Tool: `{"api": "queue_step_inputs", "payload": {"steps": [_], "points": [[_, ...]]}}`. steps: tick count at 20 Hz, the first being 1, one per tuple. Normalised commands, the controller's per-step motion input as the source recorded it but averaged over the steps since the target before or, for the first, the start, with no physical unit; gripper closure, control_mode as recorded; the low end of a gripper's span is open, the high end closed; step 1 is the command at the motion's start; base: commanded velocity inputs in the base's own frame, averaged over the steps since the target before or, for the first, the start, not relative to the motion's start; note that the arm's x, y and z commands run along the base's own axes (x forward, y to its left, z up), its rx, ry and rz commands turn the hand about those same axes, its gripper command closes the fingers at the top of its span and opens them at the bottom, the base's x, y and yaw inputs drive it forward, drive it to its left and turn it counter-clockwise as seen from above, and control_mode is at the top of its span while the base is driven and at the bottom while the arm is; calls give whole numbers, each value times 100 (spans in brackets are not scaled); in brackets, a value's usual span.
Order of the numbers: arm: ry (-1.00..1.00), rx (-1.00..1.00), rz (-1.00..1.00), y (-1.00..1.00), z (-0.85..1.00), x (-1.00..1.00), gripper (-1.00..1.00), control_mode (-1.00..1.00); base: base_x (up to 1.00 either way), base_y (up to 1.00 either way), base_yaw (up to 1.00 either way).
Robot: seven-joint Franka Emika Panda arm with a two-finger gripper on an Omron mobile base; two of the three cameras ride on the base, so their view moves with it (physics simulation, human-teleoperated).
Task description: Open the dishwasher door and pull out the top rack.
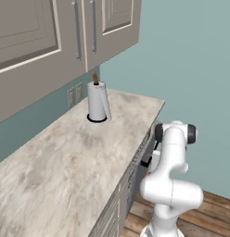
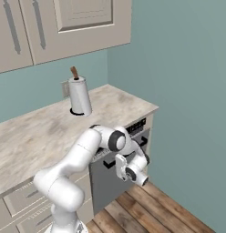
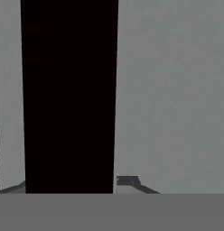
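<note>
We see a long marbled beige bench (image 2: 46,129) running along a teal wall (image 2: 178,68), and we place everything else by this bench. Above the bench hang beige wall cabinets (image 2: 69,25) with long grey bar handles. Below the bench, at its far end next to the corner wall, sits the dishwasher door (image 2: 108,182), a dark grey flat panel. It stands upright and appears closed or very nearly so. Beside it, under the nearer part of the bench, are beige drawer fronts (image 2: 23,198). A wooden plank floor (image 2: 156,209) lies below the bench's front.

The white robot arm (image 2: 71,166) rises in front of the bench and bends toward the upper part of the dishwasher door, just under the bench edge.

On top of the bench, toward its far end and near the wall, a white paper towel roll (image 2: 79,96) stands upright on a dark round base, with a brown wooden post showing at its top.

The door's black bar handle (image 3: 68,94) crosses the hand view as a wide black band against the grey panel. The gripper (image 3: 71,187) sits right at this handle, one dark fingertip (image 3: 128,181) on each side of the bar. We cannot tell whether the fingers are pressing on the bar or only straddling it.
</note>
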Motion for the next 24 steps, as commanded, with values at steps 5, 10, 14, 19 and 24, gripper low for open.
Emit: {"api": "queue_step_inputs", "payload": {"steps": [5,10,14,19,24], "points": [[8,0,2,-100,-97,-55,100,-100,0,0,0],[10,-1,2,-100,-100,-47,100,-100,0,0,0],[13,-6,3,-100,-100,-31,100,-100,0,0,0],[14,-9,5,-100,-80,-24,100,-100,0,0,0],[3,8,0,-47,66,-52,-100,-100,0,0,0]]}}
